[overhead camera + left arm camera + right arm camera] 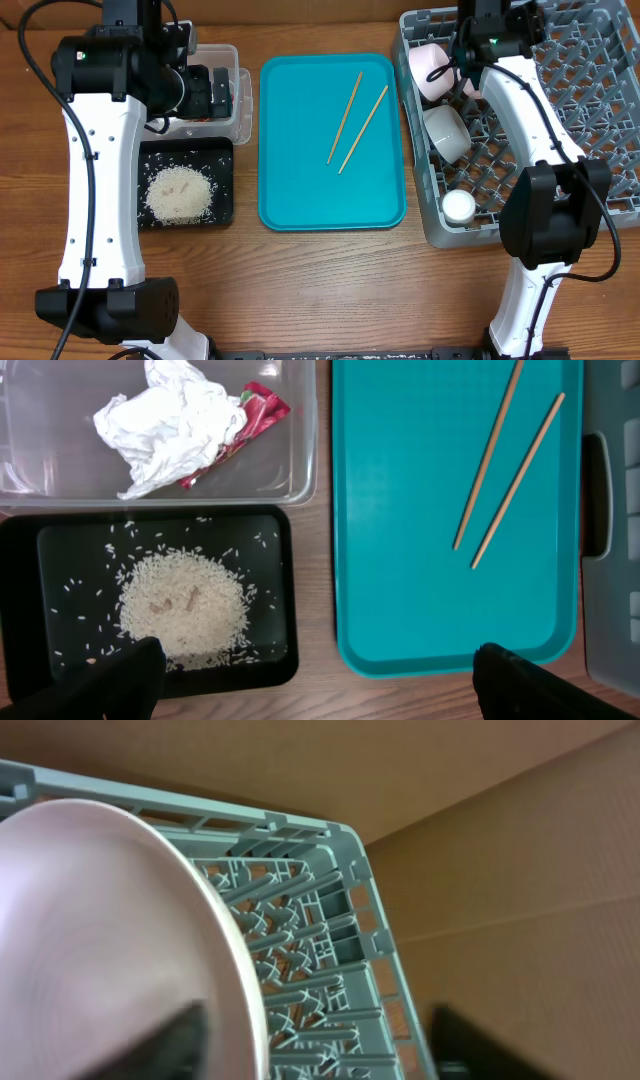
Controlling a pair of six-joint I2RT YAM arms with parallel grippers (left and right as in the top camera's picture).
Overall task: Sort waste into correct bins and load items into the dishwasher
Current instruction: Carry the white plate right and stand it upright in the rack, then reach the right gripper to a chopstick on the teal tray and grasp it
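Note:
Two wooden chopsticks (357,121) lie on the teal tray (300,205); they also show in the left wrist view (505,465). The clear tub (290,430) holds the crumpled napkin (175,420) and red wrapper (255,415). The black tray (20,610) holds the rice (185,605). My left gripper (320,695) is open and empty, high over the tub (238,110). In the grey rack (600,130) stand a pale pink plate (428,65), a bowl (447,130) and a cup (459,207). My right gripper (315,1045) is open, its jaws either side of the plate's rim (120,930).
The teal tray lies between the bins and the rack. The rack's far corner (345,870) is close to a brown cardboard wall (500,840). Bare wooden table (330,290) runs along the front.

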